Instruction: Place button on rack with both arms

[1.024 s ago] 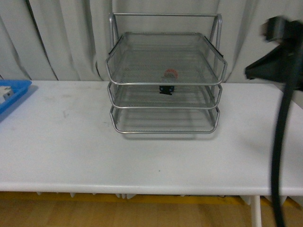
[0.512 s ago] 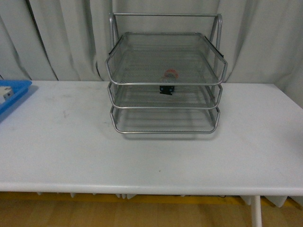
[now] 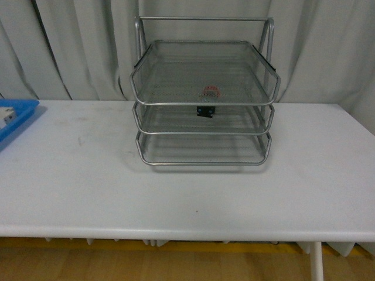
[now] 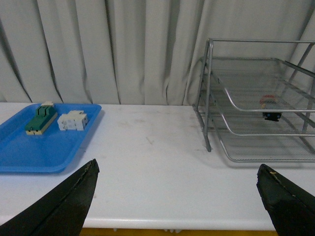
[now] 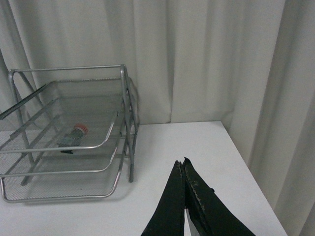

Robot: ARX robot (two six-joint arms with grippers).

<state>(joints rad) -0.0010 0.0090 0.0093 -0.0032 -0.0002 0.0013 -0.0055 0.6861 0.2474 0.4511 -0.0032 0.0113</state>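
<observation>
A white table (image 3: 176, 187) is occupying the foreground, its flat top running across nearly the whole width of the front view. Faint scuff marks are showing on the surface toward its left part. A white table leg (image 3: 316, 262) is descending below the front edge at the right. Pale grey-white curtains (image 3: 76, 47) are hanging in vertical folds behind the table, covering the entire rear of the scene. A wooden floor (image 3: 146, 263) in a warm brown tone is showing beneath the table. Soft, even light is falling on the tabletop, casting only weak shadows
</observation>
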